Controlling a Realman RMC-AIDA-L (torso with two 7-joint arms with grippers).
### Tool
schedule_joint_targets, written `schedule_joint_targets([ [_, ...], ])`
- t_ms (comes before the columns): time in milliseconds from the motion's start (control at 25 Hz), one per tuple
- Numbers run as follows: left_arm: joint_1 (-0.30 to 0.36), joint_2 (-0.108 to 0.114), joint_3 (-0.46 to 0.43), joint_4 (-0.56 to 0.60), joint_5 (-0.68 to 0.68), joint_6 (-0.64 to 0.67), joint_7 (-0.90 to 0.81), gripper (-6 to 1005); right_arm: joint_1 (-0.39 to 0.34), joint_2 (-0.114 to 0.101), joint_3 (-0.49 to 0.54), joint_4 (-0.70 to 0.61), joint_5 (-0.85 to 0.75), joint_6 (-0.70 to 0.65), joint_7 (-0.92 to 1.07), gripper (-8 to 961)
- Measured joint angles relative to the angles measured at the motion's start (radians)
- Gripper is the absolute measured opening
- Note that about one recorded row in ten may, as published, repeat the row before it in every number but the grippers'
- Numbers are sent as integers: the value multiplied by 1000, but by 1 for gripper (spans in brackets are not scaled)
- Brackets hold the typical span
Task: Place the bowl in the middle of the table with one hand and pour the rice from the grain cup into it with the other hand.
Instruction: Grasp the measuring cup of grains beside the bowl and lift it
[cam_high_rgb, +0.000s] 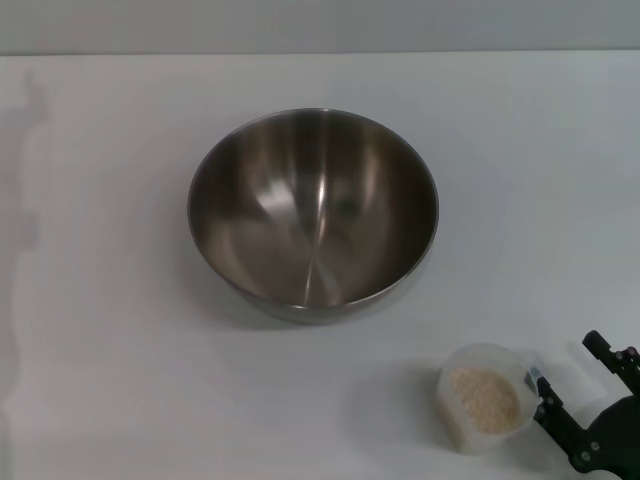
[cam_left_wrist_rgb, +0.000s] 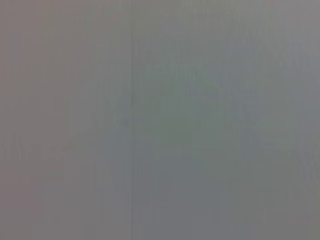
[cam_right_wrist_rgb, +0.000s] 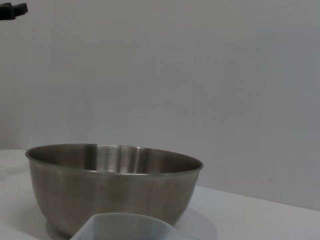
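The stainless-steel bowl (cam_high_rgb: 312, 212) stands upright and empty near the middle of the white table (cam_high_rgb: 100, 350). The frosted grain cup (cam_high_rgb: 485, 410) stands at the front right, with rice (cam_high_rgb: 483, 398) in it. My right gripper (cam_high_rgb: 567, 366) is at the table's front right corner, just right of the cup, open; one finger (cam_high_rgb: 548, 405) is close beside the cup's wall, the other (cam_high_rgb: 598, 348) well apart. The right wrist view shows the bowl (cam_right_wrist_rgb: 112, 185) behind the cup's rim (cam_right_wrist_rgb: 125, 227). My left gripper is out of view; its wrist view shows only a blank grey surface.
A pale wall (cam_high_rgb: 320, 25) runs behind the table's far edge. A small black part (cam_right_wrist_rgb: 12, 9) shows in the corner of the right wrist view.
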Motion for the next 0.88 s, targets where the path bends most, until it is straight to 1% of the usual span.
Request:
schedule_joint_targets([
  [880, -3, 3, -5, 11, 0, 0, 0, 461, 45, 2, -7, 3, -1, 19, 18, 693],
])
